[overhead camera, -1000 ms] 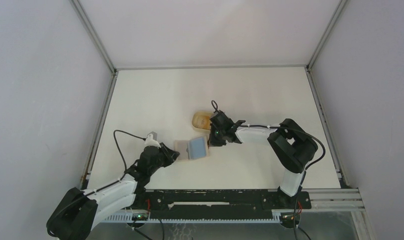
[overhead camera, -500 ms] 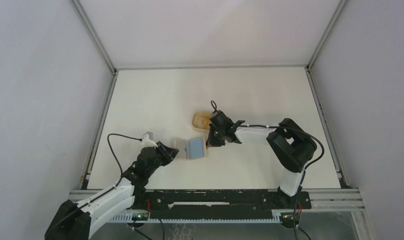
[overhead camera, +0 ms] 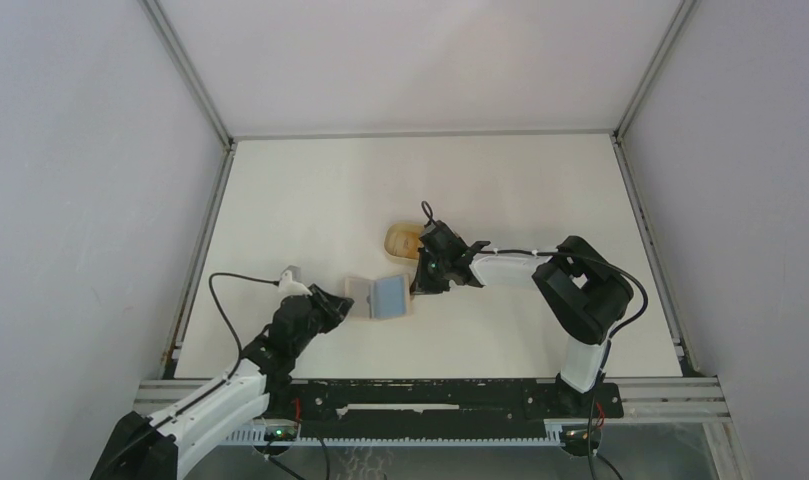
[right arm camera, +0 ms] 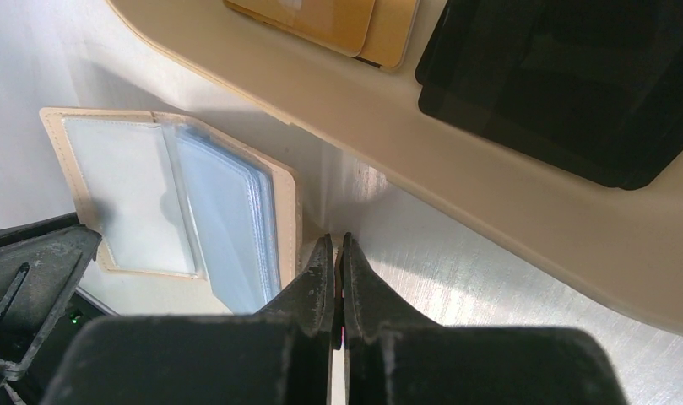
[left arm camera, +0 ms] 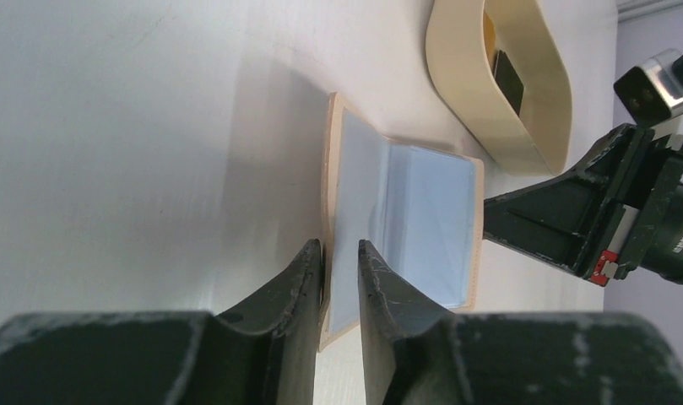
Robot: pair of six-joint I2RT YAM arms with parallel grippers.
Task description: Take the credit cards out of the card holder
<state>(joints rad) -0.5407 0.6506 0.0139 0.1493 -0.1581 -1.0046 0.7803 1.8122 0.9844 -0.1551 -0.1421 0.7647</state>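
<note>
The tan card holder (overhead camera: 380, 297) lies open on the table between my two grippers. A light blue card (left arm camera: 430, 219) shows through the clear sleeves of its right half (right arm camera: 228, 236). My left gripper (overhead camera: 340, 303) has its fingers closed to a narrow gap (left arm camera: 339, 246) on the left flap's edge, which stands slightly raised. My right gripper (overhead camera: 417, 283) is shut on something thin and brown, its tips (right arm camera: 338, 239) down on the table against the holder's right edge. A black card (right arm camera: 574, 84) lies in the tan oval tray (overhead camera: 392, 240).
The tray's wall (right arm camera: 490, 194) runs right behind my right gripper and also holds gold-coloured flat cards (right arm camera: 321, 21). Grey enclosure walls and metal rails border the table on three sides.
The left arm has drawn back toward the left. The card holder and the right gripper have shifted slightly left with it.
</note>
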